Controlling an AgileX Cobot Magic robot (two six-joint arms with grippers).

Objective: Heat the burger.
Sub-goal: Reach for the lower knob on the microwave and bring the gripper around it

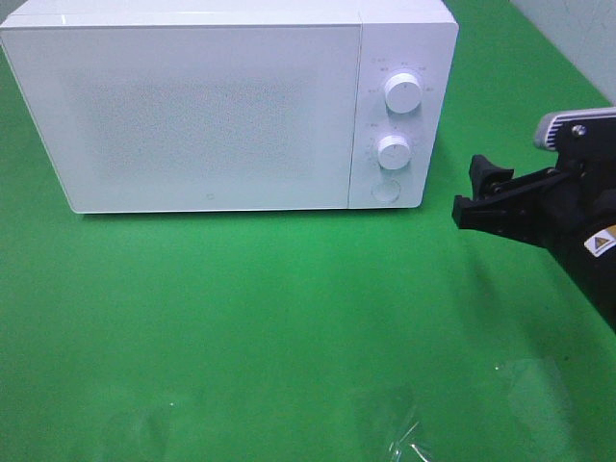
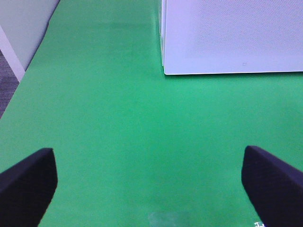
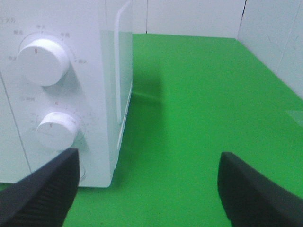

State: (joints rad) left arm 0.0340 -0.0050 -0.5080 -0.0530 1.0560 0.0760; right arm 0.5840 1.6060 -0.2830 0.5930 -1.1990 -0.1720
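Note:
The burger is out of view in every frame. A white microwave stands at the back of the green table with its door shut. It also shows in the left wrist view and the right wrist view. Its two dials and round button are on its right panel. My right gripper is open and empty, a short way right of that panel, with the dials in front of it. My left gripper is open and empty over bare cloth, in front of the microwave's left corner.
The green cloth covers the table. Faint clear plastic film lies near the front edge. A pale wall stands at the back right. The table's left edge and a grey floor show in the left wrist view.

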